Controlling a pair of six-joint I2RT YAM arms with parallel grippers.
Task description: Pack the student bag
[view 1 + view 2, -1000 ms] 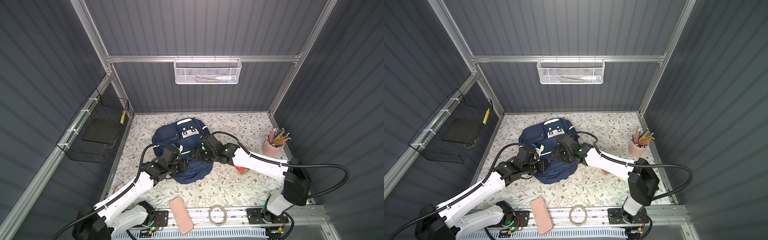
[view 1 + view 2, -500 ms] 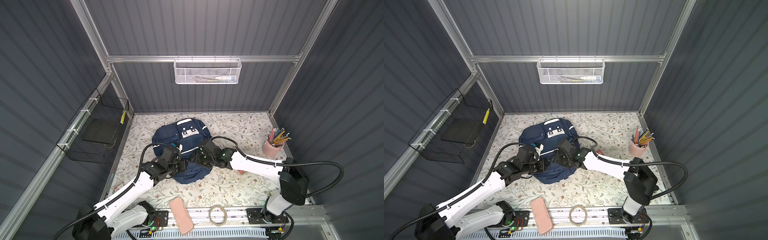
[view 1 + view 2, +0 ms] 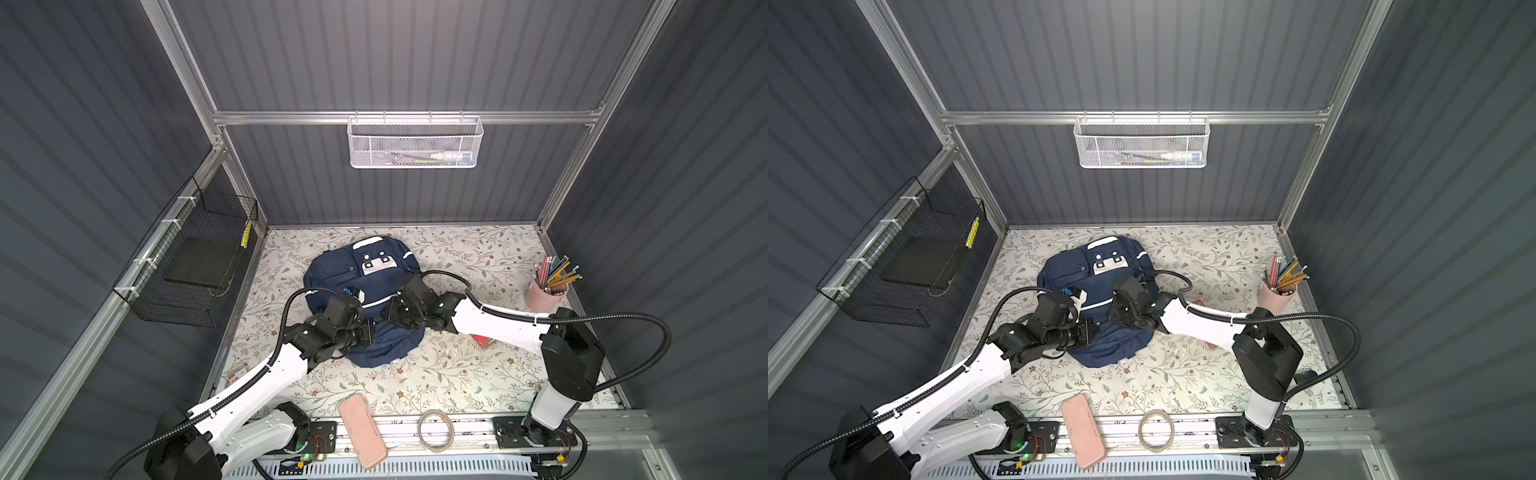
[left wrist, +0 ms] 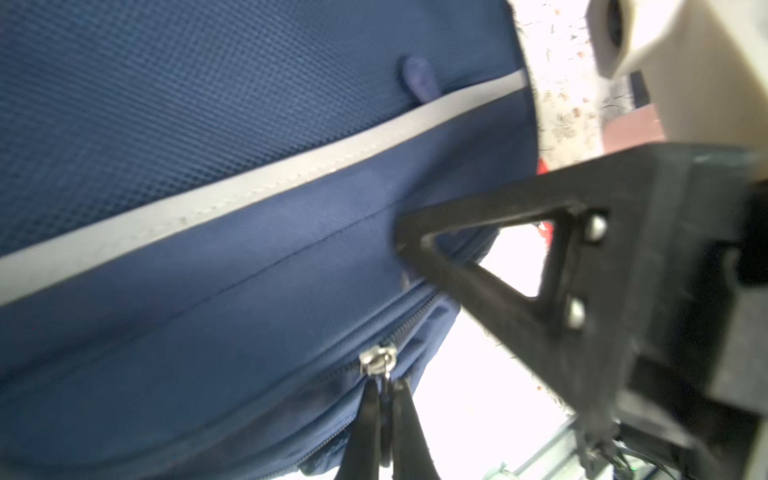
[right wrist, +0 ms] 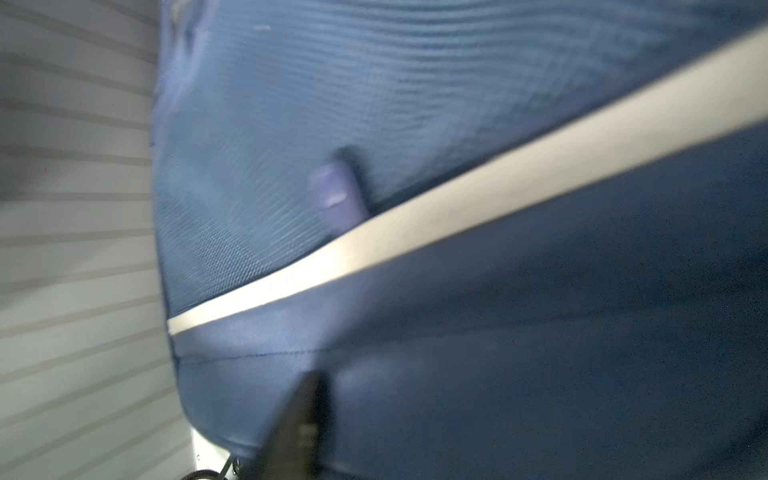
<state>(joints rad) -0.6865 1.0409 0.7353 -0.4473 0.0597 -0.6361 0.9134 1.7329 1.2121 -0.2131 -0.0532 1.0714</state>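
The student bag, a navy backpack with white stripes, lies in the middle of the floral table. My left gripper is at its near side, shut on the metal zipper pull of the closed zip. My right gripper reaches in from the right and is closing on the bag's edge close to the left one. One of its fingers presses the fabric by the zip. In the right wrist view only one blurred finger shows; navy fabric hides the other.
A pink oblong case and a tape ring lie at the front edge. A pink cup of pencils stands at the right, and a red item sits under the right arm. A white mesh basket hangs on the back wall, a black wire basket on the left.
My right gripper has slid left along the bag toward the left gripper and is closing its jaws on the fabric. The left gripper has kept its hold on the zipper pull.
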